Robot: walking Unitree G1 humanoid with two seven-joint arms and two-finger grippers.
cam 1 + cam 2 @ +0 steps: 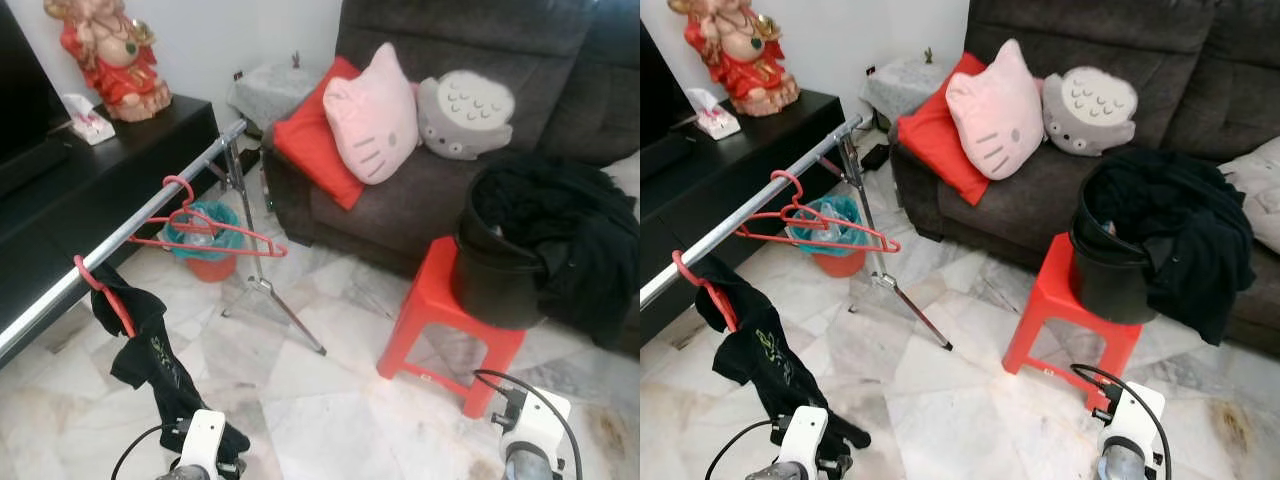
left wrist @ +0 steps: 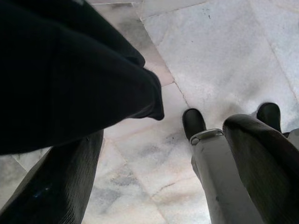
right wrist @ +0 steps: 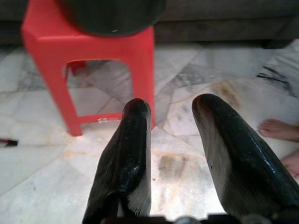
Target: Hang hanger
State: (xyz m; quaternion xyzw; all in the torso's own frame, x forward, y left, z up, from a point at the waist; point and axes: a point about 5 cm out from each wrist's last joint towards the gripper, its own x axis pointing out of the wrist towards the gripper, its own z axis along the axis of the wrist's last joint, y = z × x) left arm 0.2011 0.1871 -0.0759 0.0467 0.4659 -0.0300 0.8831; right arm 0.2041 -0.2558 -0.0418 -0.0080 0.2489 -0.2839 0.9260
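The fingers of the left gripper (image 2: 154,186) stand apart with nothing between them, hanging low over the marble floor (image 1: 300,400) just beside the dangling black garment (image 1: 150,350); the fingers of the right gripper (image 3: 173,154) are likewise spread and empty, pointed at the floor in front of the red stool (image 3: 88,70). Going left to right: a black counter (image 1: 120,160) carries a red and gold statue (image 1: 110,55) and a tissue box (image 1: 90,125); in front of it runs the silver rail (image 1: 150,205) of a clothes rack, with a red hanger (image 1: 105,295) bearing the black garment near its low end and an empty red hanger (image 1: 215,230) hooked further up. Behind that is a bin with a teal liner (image 1: 205,245), then the dark sofa (image 1: 460,170) with a red cushion (image 1: 315,145), a pink cat cushion (image 1: 370,115) and a grey cushion (image 1: 465,115). The stool holds a black bucket (image 1: 500,270) draped with black clothes (image 1: 570,230). A person's bare toes (image 3: 280,130) rest on the floor near the right gripper. Both hangers appear already hung, so the risk now seems to be the left arm snagging the garment and dragging its hanger off the sloping rail
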